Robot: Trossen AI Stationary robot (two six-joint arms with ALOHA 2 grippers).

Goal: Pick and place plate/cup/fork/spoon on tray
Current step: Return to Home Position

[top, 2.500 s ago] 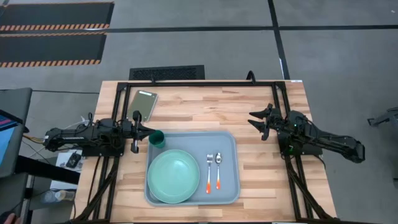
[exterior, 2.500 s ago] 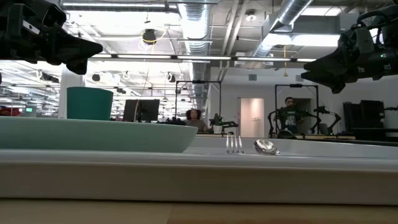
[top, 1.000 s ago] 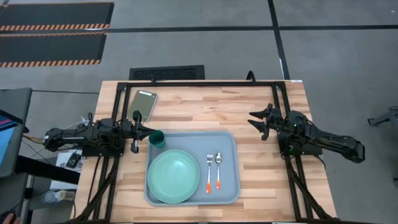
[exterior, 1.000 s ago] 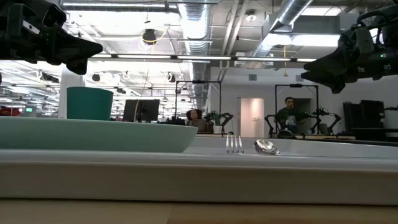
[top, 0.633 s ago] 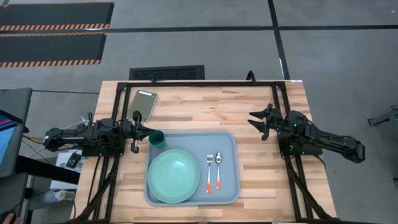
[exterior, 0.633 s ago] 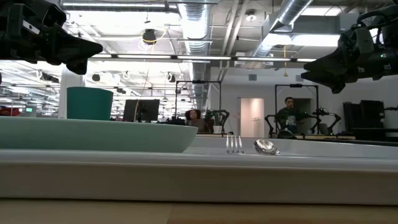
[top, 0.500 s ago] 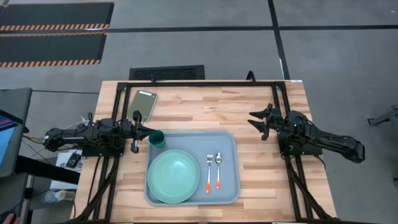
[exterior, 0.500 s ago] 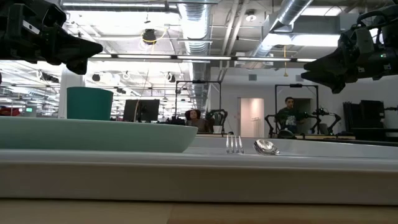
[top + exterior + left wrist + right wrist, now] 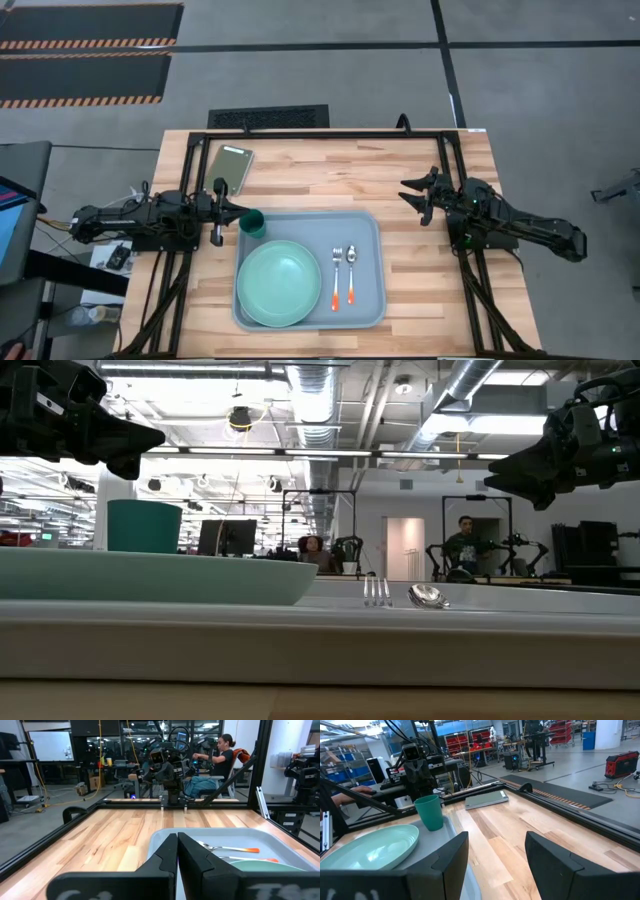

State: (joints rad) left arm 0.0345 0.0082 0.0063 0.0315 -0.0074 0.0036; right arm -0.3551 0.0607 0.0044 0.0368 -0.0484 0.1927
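The pale grey-blue tray (image 9: 372, 240) lies at the table's near middle. On it rest the mint-green plate (image 9: 279, 284), the dark teal cup (image 9: 252, 224) upright at its far left corner, and the orange-handled fork (image 9: 336, 280) and spoon (image 9: 351, 276) side by side at its right. My left gripper (image 9: 240, 210) is shut and empty, just left of the cup, above the table. My right gripper (image 9: 408, 193) is open and empty, right of the tray, above the table.
A small olive-green pad (image 9: 230, 168) lies flat at the table's far left. Bare wood lies beyond the tray and to its right (image 9: 420, 280). A black frame rail (image 9: 330, 133) runs along the far edge. People sit in the room behind the table.
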